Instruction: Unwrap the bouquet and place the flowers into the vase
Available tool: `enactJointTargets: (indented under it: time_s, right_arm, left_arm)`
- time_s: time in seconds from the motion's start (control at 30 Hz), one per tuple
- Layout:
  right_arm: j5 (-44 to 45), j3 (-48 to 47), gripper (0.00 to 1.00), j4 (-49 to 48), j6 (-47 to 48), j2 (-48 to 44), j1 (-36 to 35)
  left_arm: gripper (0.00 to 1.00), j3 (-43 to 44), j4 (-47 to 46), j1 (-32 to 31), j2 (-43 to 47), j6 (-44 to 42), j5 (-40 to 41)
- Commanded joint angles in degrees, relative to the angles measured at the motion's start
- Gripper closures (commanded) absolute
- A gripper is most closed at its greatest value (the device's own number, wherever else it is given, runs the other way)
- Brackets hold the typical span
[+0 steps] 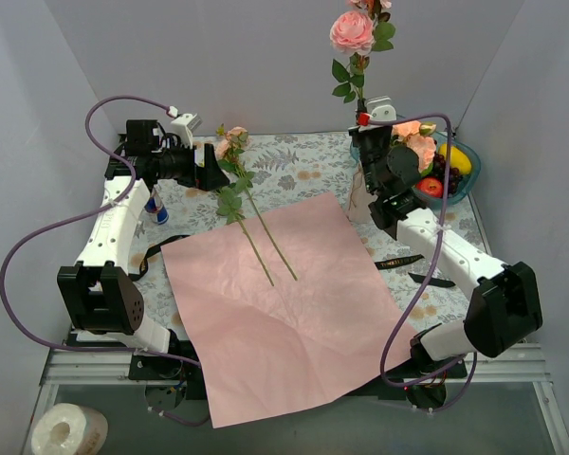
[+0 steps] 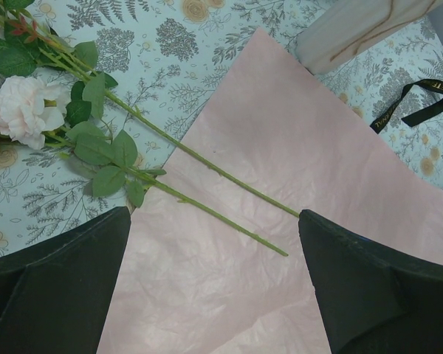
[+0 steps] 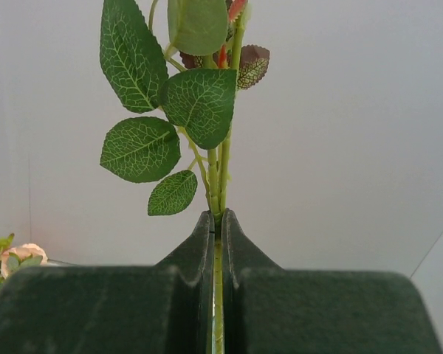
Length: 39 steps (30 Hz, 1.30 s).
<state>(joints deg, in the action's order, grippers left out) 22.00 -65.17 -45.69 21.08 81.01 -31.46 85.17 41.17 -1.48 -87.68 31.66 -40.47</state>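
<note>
The bouquet's pink wrapping paper point(image 1: 275, 303) lies spread flat on the table. Two flowers point(image 1: 235, 194) rest with their stems on it and their blooms off its far-left corner; the left wrist view shows a pale bloom point(image 2: 18, 110) and both stems point(image 2: 207, 166). My left gripper point(image 1: 213, 169) hangs open above them point(image 2: 214, 221). My right gripper point(image 1: 363, 121) is raised and shut on the stem point(image 3: 216, 177) of a pink rose point(image 1: 351, 30) held upright. The white vase point(image 1: 358, 199) stands below it, mostly hidden by the arm.
A teal fruit bowl point(image 1: 468, 175) sits at the back right, with peach blooms point(image 1: 417, 144) beside it. A red-blue can point(image 1: 155, 204) stands by the left arm. Black ribbon pieces point(image 1: 156, 251) point(image 1: 398, 261) lie at the paper's sides. A paper roll point(image 1: 66, 431) lies below the table edge.
</note>
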Motion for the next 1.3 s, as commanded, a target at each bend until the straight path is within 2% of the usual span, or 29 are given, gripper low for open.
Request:
enactJointTargets:
  time_s: [0.0,0.23,0.3,0.33,0.5,0.53,0.6,0.77,0.87,0.97,1.07,1.27]
  right_arm:
    - [2.61,1.36,0.99,-6.25,-1.22,0.46,0.70]
    - [6.64,2.67,0.97,-2.65,-3.24,0.90,1.58]
    - [7.70,3.55,0.88,-0.90,-4.72,0.29,1.58]
    - [7.79,3.82,0.76,-0.02,-5.43,0.11,1.75]
    - [6.04,5.66,0.43,6.74,-8.77,-2.69,1.84]
    - [5.08,5.75,0.29,8.06,-9.99,-3.05,1.84]
    - [4.28,5.58,0.19,10.70,-10.53,-4.45,1.67]
    - [0.95,3.21,0.16,13.43,-9.13,-6.65,-0.26]
    - [-1.17,-2.39,0.16,17.03,-6.51,-6.84,-3.85]
    - [-0.65,-8.98,0.16,23.17,-3.69,-4.55,-9.72]
    - [-1.08,-11.73,0.14,28.70,-0.96,-1.74,-15.62]
    - [-9.25,-18.93,0.15,41.80,-7.80,9.49,-18.02]
  left_arm:
    - [0.02,1.76,0.40,0.60,0.32,-1.07,-0.40]
    - [0.02,2.64,0.49,0.77,0.40,-0.20,-0.58]
    - [0.02,2.99,0.67,0.77,0.32,-0.11,-0.58]
    - [0.02,3.08,0.67,0.77,0.32,0.15,-0.66]
    - [0.02,3.52,1.11,0.77,0.14,0.33,-0.14]
    - [0.02,3.52,1.02,0.77,0.40,0.33,-0.14]
    - [0.02,3.08,0.84,0.77,0.67,0.51,-0.31]
    - [0.02,2.46,0.40,0.77,0.84,0.95,-0.49]
    - [0.02,3.16,0.58,0.77,0.41,1.21,-0.49]
    - [0.02,3.51,0.58,0.77,-0.12,1.56,-0.05]
    - [0.02,3.26,0.58,0.77,-0.39,1.91,0.91]
    - [0.02,2.64,-0.21,1.39,-1.09,4.28,1.36]
